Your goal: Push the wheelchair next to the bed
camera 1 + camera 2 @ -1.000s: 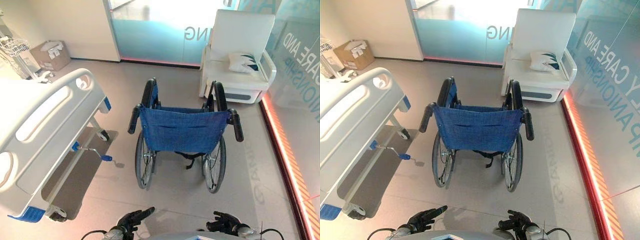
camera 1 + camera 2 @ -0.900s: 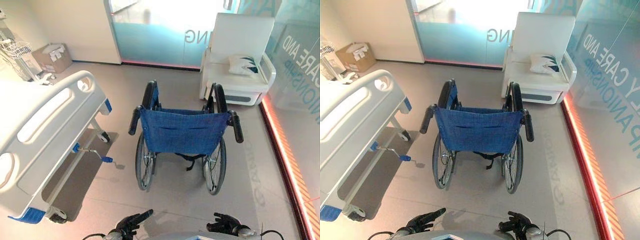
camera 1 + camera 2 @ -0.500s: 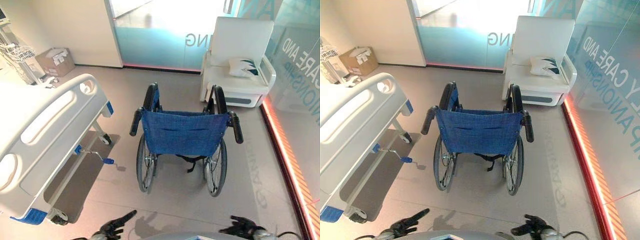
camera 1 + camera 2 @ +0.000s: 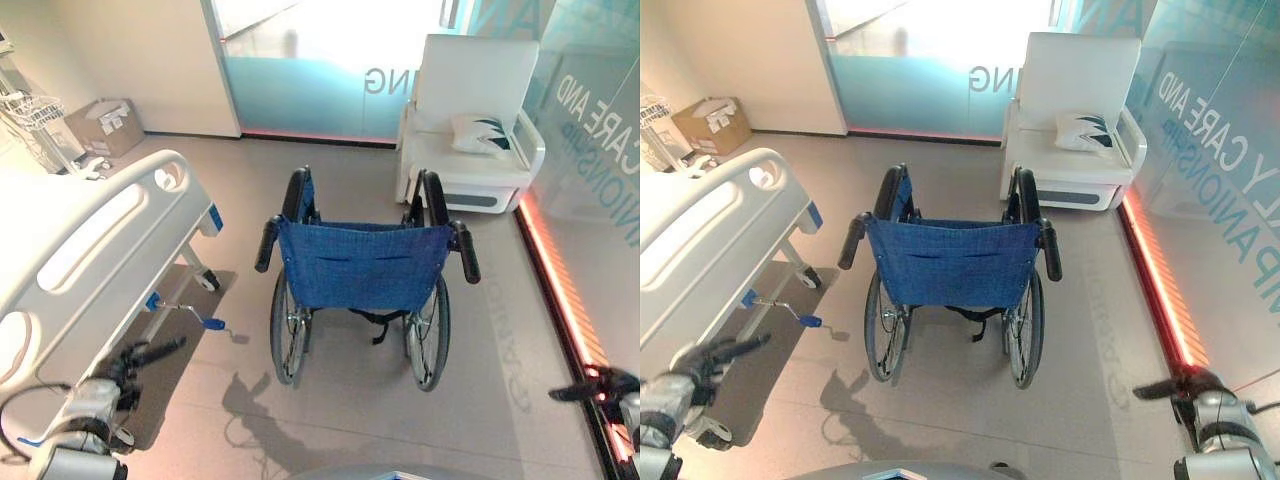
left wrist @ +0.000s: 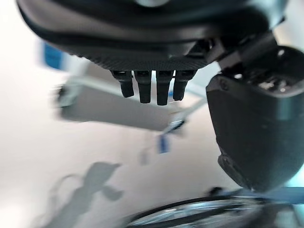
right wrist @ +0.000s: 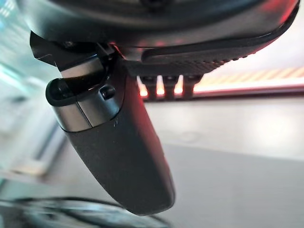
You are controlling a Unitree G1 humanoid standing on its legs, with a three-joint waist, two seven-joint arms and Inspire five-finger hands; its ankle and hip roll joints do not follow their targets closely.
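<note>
Two hands flank the work area and neither touches the wheelchair (image 4: pixel 360 268). The left hand (image 4: pixel 143 357) hangs low at the robot's left, in front of the corner of the bed (image 4: pixel 90 245); its fingers (image 5: pixel 149 85) are extended and hold nothing. The right hand (image 4: pixel 1183 386) hangs low at the far right, above the red light strip (image 4: pixel 558 275) that runs along the base of the glass wall (image 4: pixel 600 130); its fingers are likewise straight and empty. The wheelchair stands in the middle of the grey floor (image 4: pixel 350 425) with its blue backrest (image 4: pixel 362 262) turned toward the robot. The two black push handles (image 4: pixel 267 243) stick out at either side of the backrest, and both large spoked wheels (image 4: pixel 288 325) rest on the floor. The bed, white with blue corner trim, occupies the robot's left side, and a blue-tipped crank (image 4: pixel 190 312) sticks out from under its end. A strip of open floor separates the bed from the wheelchair, so the two are near but apart. Beyond the wheelchair, to the right, a white armchair (image 4: pixel 480 70) stands against the frosted glass partition (image 4: pixel 320 70) and carries a patterned cushion (image 4: pixel 482 133) on its seat. A cardboard box (image 4: pixel 103 125) sits on the floor by the far left wall.
</note>
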